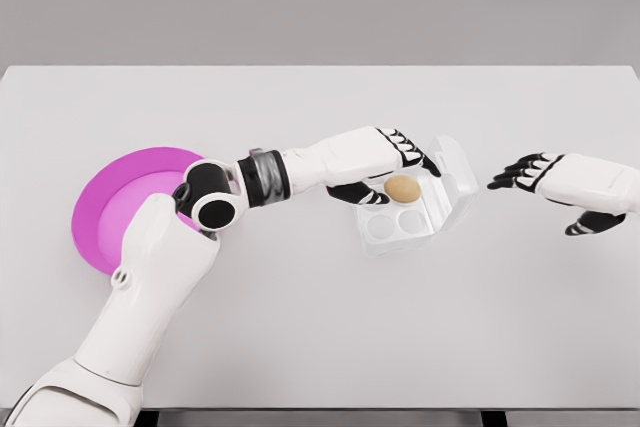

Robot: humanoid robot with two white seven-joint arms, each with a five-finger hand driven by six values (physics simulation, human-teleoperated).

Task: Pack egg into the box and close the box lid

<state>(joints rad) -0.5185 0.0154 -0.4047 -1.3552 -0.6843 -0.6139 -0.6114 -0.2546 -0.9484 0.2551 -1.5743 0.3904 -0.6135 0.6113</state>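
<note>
There is one egg (pixel 402 188), one clear box (pixel 408 212) and one pink plate (pixel 115 202) here, plus two white arms. The brown egg sits in a back cup of the box, which stands a little right of the counter's middle with its lid (pixel 455 169) tipped open toward the far right. Two empty cups show beside it. The left hand (pixel 385 167) hovers over the box's back-left part, fingers loosely curved right by the egg; I cannot tell whether they touch it. The right hand (pixel 535 179) hangs open near the right edge, holding nothing. The counter (pixel 320 327) is plain white, against a grey wall. The left arm hides part of the plate, which lies near the left edge.
</note>
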